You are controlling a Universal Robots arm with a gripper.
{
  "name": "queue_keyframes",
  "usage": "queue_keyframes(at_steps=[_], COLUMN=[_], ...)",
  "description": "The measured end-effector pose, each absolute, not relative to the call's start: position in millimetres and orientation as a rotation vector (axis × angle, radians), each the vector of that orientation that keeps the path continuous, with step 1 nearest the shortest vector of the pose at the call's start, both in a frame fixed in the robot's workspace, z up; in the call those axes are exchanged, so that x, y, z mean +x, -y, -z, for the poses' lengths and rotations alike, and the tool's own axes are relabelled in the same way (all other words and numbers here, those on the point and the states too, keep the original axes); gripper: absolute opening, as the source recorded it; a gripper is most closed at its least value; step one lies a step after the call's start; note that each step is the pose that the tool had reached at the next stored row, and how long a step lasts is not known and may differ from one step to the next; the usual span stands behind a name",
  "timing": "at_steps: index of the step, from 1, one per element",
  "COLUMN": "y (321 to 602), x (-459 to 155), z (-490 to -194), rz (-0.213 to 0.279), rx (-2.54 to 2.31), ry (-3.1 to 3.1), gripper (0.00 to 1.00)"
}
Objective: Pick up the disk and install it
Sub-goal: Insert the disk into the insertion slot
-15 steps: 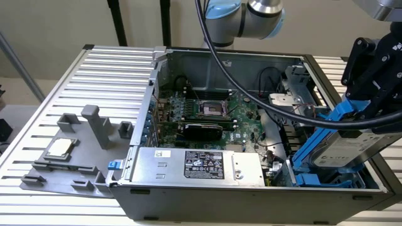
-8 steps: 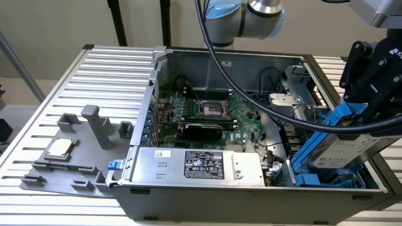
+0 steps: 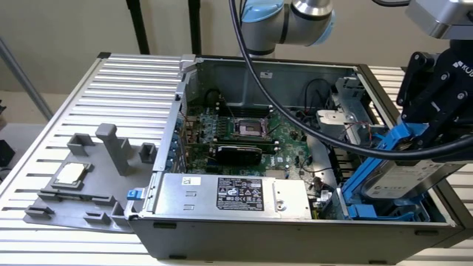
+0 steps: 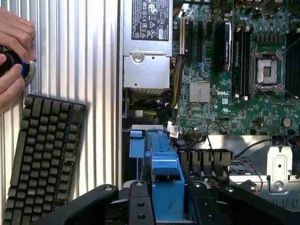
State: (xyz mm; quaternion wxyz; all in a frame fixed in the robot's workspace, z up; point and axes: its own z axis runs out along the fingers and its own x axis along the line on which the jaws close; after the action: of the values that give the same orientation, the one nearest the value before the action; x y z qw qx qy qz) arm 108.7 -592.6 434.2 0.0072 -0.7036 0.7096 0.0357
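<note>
My gripper (image 3: 435,141) is shut on the disk (image 3: 405,180), a silver-grey drive with a white label in a blue carrier. I hold it tilted at the exterior view's right, its lower end dipping into the open computer case (image 3: 296,238), just above the blue drive cage (image 3: 368,211) in the case's near right corner. In the wrist view the disk's blue carrier (image 4: 165,173) sits between my black fingers (image 4: 136,201), with my gripper (image 4: 166,204) clamped on its sides.
Inside the case lie the green motherboard (image 3: 244,133) and a silver power supply (image 3: 232,194). Black cables (image 3: 296,111) hang across the case. A grey fixture (image 3: 88,183) holds a small CPU chip (image 3: 70,174). A keyboard (image 4: 42,154) and a person's hands (image 4: 11,51) are nearby.
</note>
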Motion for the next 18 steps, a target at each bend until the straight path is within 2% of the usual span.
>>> queue_keyframes(at_steps=[18], y=[590.8], x=[108.7], z=[-412.6], rz=[-0.115], rx=[-2.216], ry=[-2.202], gripper=[0.33])
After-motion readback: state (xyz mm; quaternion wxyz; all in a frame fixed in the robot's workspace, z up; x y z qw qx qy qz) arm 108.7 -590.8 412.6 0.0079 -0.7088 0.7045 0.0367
